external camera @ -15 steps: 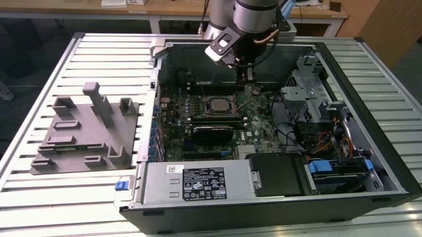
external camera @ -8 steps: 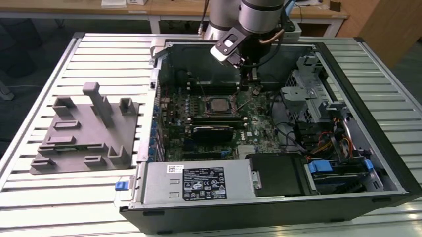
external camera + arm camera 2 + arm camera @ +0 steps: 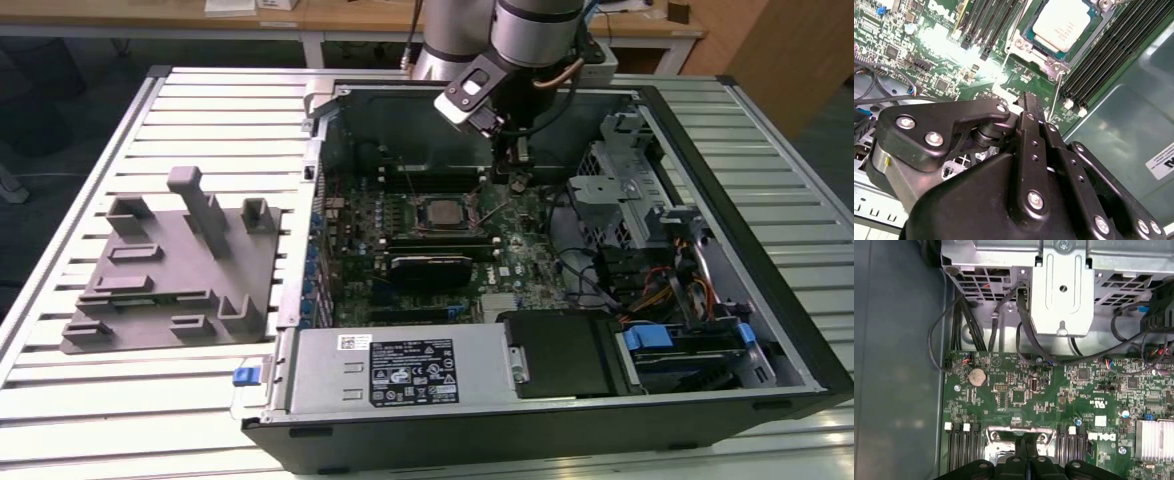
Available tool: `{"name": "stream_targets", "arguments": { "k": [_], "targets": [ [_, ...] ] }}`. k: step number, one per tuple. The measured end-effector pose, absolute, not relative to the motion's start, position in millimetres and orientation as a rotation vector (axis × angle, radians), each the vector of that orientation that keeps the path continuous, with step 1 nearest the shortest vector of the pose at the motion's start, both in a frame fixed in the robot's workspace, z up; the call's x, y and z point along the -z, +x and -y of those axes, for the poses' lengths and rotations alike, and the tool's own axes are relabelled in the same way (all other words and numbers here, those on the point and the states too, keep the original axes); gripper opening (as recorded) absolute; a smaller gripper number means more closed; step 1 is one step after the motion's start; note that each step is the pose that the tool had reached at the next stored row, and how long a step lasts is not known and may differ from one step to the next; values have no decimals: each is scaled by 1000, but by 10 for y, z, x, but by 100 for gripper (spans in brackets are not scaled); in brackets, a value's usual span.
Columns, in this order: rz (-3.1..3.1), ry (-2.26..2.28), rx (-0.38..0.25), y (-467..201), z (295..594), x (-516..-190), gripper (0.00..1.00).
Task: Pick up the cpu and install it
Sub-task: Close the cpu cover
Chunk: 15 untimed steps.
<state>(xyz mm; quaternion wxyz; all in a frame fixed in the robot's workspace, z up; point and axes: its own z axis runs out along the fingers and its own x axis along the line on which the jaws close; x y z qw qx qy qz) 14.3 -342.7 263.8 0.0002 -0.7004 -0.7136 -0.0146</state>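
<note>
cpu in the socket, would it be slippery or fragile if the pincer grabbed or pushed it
The cpu is a thin flat plate with a shiny metal top, so probably stiff, light and a little slippery. Lying flat inside the socket frame, it likely won't tip or roll, and a sideways push should meet the frame.

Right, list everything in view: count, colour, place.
cpu: one, silver-grey, seated in the motherboard socket.
motherboard: one, green, inside the computer case.
computer case: one, black, open, on the table.
power supply: one, silver-grey, at the case's near edge.
fixture block: one, grey, on the table at the exterior view's left.
table: one, white, slatted.
arm: one, silver-grey, over the case.
gripper: one, black, shut, empty, over the motherboard.
</note>
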Motion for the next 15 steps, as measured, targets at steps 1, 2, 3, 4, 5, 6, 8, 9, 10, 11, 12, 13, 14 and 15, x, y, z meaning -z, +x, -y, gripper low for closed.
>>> {"name": "stream_targets", "arguments": {
  "k": [1, 2, 3, 4, 5, 6, 8, 9, 10, 11, 12, 13, 14, 15],
  "targets": [
    [2241, -2200, 45, 156, 3427, -2638, 11],
    [2241, -2199, 45, 168, 3426, -2638, 11],
    [2242, -2198, 44, 180, 3426, -2637, 11],
    [2245, -2195, 44, 189, 3426, -2637, 11],
    [2250, -2190, 44, 197, 3426, -2636, 11],
    [2255, -2184, 44, 205, 3426, -2635, 11],
    [2265, -2174, 44, 221, 3425, -2633, 11],
    [2266, -2173, 44, 229, 3424, -2632, 11],
    [2266, -2172, 44, 236, 3423, -2631, 11],
    [2265, -2172, 43, 245, 3422, -2631, 11],
    [2265, -2172, 43, 254, 3420, -2631, 11],
    [2265, -2172, 42, 264, 3418, -2630, 11],
    [2265, -2172, 42, 273, 3415, -2629, 11],
    [2265, -2172, 42, 283, 3413, -2628, 11]
  ]
}}
